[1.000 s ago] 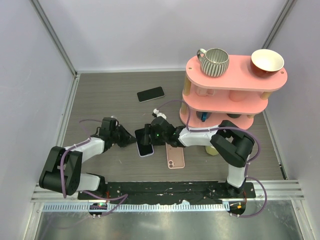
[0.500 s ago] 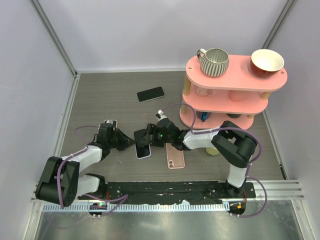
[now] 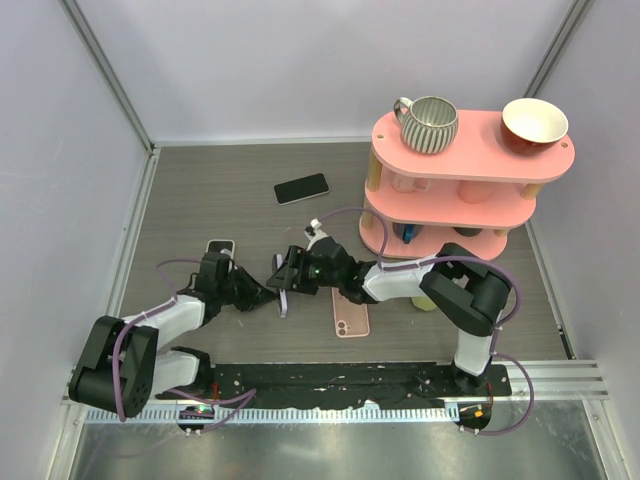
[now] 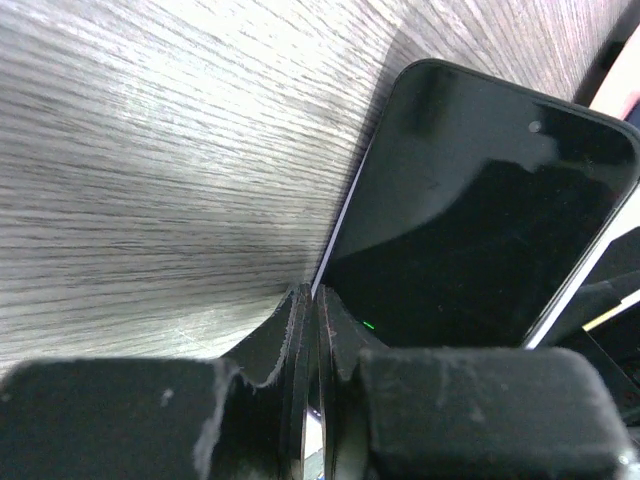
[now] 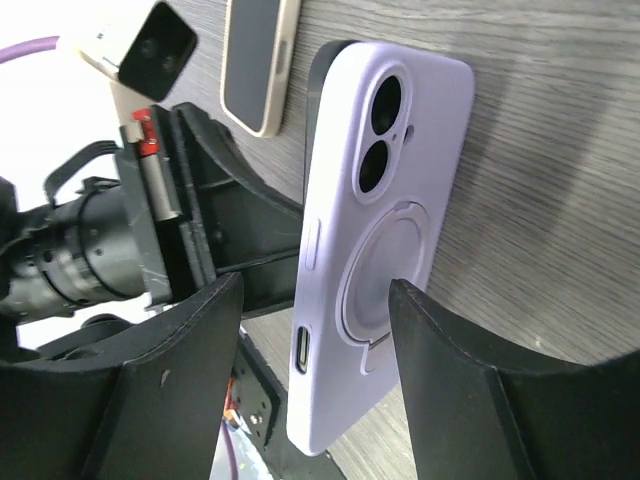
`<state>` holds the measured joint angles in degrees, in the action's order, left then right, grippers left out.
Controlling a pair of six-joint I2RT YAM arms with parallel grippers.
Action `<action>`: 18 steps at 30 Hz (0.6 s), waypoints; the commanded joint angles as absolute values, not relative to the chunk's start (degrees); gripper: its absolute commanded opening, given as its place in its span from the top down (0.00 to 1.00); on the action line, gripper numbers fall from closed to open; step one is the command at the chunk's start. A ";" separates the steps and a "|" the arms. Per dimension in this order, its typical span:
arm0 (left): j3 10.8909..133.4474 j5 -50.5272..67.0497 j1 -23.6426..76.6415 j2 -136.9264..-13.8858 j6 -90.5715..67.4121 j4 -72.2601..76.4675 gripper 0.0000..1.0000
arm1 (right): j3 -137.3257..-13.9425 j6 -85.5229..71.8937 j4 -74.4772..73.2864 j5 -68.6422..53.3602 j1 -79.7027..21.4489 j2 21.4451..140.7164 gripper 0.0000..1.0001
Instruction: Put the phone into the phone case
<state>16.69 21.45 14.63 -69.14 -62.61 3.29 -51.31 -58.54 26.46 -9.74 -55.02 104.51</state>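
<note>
Between my two tools the phone [image 4: 480, 220] stands on edge in its lilac case [image 5: 385, 230], long axis pointing away from me; left tool [image 3: 262, 295] pinches its edge, right tool [image 3: 283, 272] open behind it.

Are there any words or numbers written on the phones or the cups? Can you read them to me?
None can be read.
Lilac phone case: plain back with a ring, no letters.
Phone screen: dark and blank.
Pink phone case, black phone, striped mug: no writing visible; anything there is too small to read.
</note>
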 commanded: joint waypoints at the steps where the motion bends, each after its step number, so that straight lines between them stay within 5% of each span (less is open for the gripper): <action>1: 18.10 23.55 15.03 -69.43 -62.23 3.34 0.90 | -52.38 -56.08 23.91 -8.79 -55.28 104.85 0.34; 7: 19.77 23.12 15.03 -70.22 -61.44 2.55 0.90 | -53.26 -53.97 19.79 -6.78 -55.37 103.80 0.40; 11: 20.47 22.41 15.03 -69.79 -61.17 1.59 0.90 | -53.62 -52.56 17.05 -5.19 -55.28 103.36 0.69; 15: 24.68 20.84 15.03 -67.77 -58.20 -5.69 0.86 | -51.51 -51.42 17.40 -4.83 -55.28 101.34 0.88; 18: 30.31 16.27 14.68 -63.47 -53.54 -14.48 0.69 | -50.37 -49.40 17.75 -5.45 -55.28 98.80 0.97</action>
<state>22.74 20.62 14.90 -68.66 -59.33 -4.97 -51.35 -53.12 16.82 -6.26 -55.02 104.16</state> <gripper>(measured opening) 0.237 0.221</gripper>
